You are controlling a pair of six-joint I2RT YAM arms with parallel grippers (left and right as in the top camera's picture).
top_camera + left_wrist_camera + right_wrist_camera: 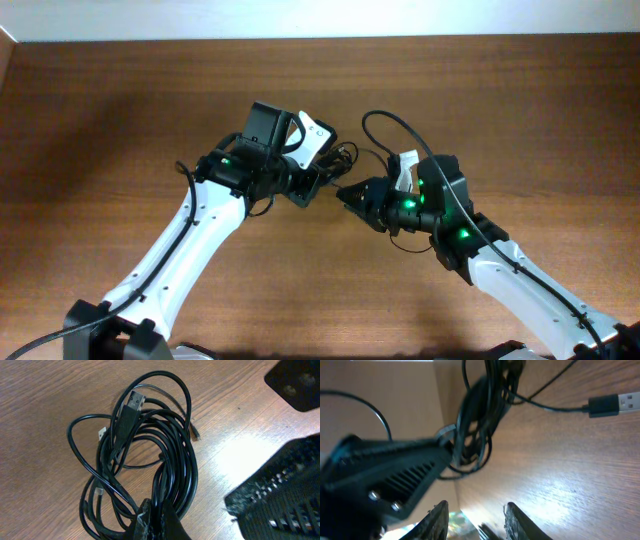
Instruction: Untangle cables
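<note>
Left fingers [156, 524] clamp the cables [172, 455]; right fingers [438, 519] stand apart nearby.

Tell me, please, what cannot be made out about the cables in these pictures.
- Overhead: the cables are too small to count and partly hidden by the left tool.
- Left wrist: their lower loops are cut off by the bottom edge and hidden behind that tool.
- Right wrist: they are blurred; the plug's cord cannot be followed into them.
</note>
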